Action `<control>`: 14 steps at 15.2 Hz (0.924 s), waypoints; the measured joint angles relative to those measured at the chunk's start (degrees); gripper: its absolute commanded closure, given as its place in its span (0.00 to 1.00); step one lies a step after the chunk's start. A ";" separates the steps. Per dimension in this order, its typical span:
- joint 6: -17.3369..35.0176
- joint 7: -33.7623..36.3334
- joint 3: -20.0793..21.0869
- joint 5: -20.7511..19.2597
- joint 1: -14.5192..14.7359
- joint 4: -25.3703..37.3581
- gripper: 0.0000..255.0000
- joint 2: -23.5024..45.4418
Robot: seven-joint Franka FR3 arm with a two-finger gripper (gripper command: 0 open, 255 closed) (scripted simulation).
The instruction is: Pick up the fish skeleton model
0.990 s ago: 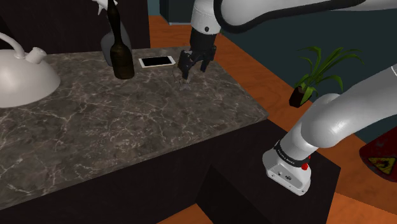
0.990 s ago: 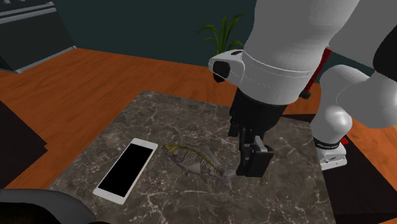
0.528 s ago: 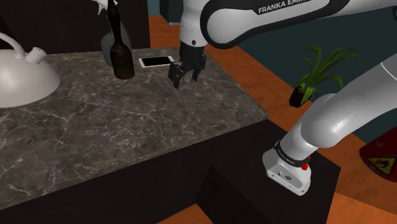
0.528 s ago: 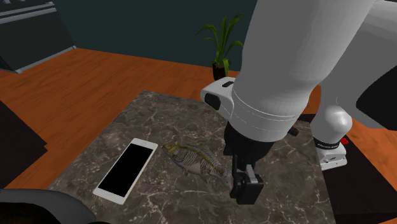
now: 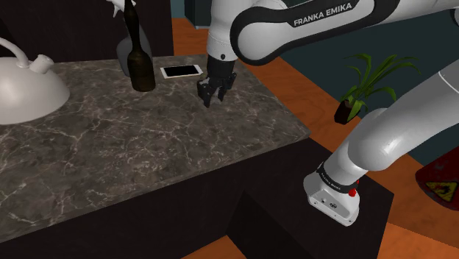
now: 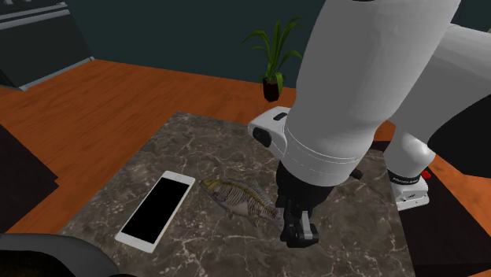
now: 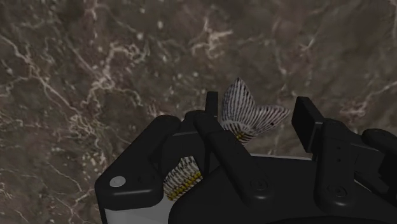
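**A:** Two black fingers (image 7: 307, 124) on the gripper (image 7: 258, 107). How do they stand?

**B:** Spread apart. In the wrist view the striped tail fin of the fish skeleton model (image 7: 251, 114) lies in the gap between them, on the dark marbled desk (image 7: 95, 57). Whether either finger touches the fin, I cannot tell.

**A:** And the rest of the fish?

**B:** It runs back from the fingers under the black body of the hand, where a bit of ribs and a yellowish spine peeks out. In the second exterior view the fish skeleton model (image 6: 236, 197) lies flat on the desk (image 6: 204, 138), its tail end at the fingers and its head pointing away from them.

**A:** Where is the gripper (image 6: 297, 232) there?

**B:** Low over the desk, pointing down at the tail.

**A:** Anything else near the fingers?

**B:** A white phone (image 6: 157, 208) with a black screen lies flat beyond the fish's head, apart from it. In the shoulder view the gripper (image 5: 208, 94) hangs just beside that phone (image 5: 182, 71), and a dark bottle (image 5: 140, 62) stands upright past the phone, farther from the fingers.
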 measured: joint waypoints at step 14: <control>-5.22 -0.46 -0.56 0.40 -0.01 3.89 1.00 -1.45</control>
